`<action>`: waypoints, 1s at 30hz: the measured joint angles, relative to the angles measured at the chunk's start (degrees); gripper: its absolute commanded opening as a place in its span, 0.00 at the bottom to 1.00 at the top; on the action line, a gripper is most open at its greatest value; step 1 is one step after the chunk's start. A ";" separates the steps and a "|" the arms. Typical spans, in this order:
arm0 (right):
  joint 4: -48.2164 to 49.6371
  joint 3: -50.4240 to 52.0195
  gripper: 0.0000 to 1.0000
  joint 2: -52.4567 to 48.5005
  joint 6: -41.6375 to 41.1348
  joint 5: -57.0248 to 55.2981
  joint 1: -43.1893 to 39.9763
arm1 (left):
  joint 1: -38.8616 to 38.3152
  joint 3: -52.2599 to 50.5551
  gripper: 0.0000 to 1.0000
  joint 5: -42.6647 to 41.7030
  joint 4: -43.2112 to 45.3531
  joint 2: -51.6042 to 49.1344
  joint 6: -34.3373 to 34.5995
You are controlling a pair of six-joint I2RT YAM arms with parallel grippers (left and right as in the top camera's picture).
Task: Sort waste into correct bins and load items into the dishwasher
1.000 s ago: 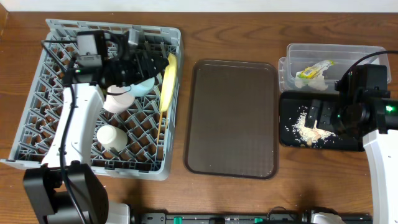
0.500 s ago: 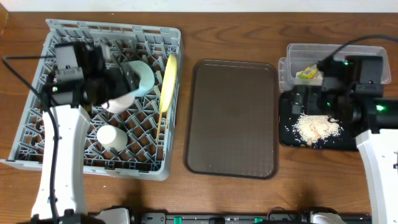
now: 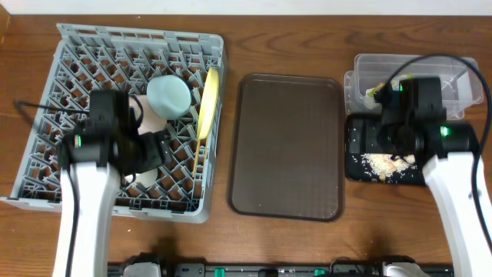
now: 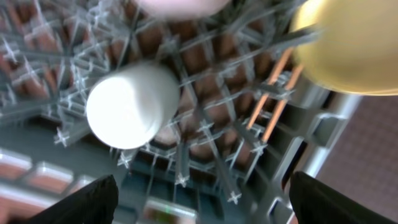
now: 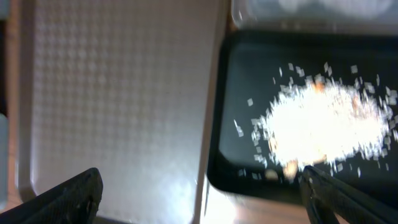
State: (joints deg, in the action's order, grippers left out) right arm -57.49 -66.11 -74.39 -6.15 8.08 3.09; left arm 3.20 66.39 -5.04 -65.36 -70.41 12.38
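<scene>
Left fingers [image 4: 93,200] now off the light blue bowl [image 3: 169,96], back over the white cup [image 4: 132,104].

The overhead camera looks straight down from far off on the whole surface [image 3: 292,31]. The left wrist camera points down, close and blurred, into the rack [image 4: 205,143]; it shares the plate [image 4: 348,43] with overhead. The right wrist camera looks down closely at the crumbs [image 5: 323,124] and brown tray [image 5: 124,93], both also seen overhead.
</scene>
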 measured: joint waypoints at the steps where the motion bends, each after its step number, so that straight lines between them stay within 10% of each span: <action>1: 1.73 1.88 0.99 1.79 -0.20 -0.46 0.00 | -0.83 -1.03 0.88 0.02 1.16 2.51 -0.63; 14: 4.66 20.20 0.99 40.57 -1.07 -4.76 0.00 | -7.78 -16.31 0.95 0.09 11.30 44.41 -3.85; 30: -4.28 20.70 0.99 44.41 -1.07 -5.35 0.00 | -7.78 -16.31 0.95 0.09 11.41 48.94 -3.85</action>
State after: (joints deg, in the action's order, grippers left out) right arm -61.78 -45.41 -29.98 -7.22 2.72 3.09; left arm -4.58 50.09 -4.95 -53.95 -21.47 8.54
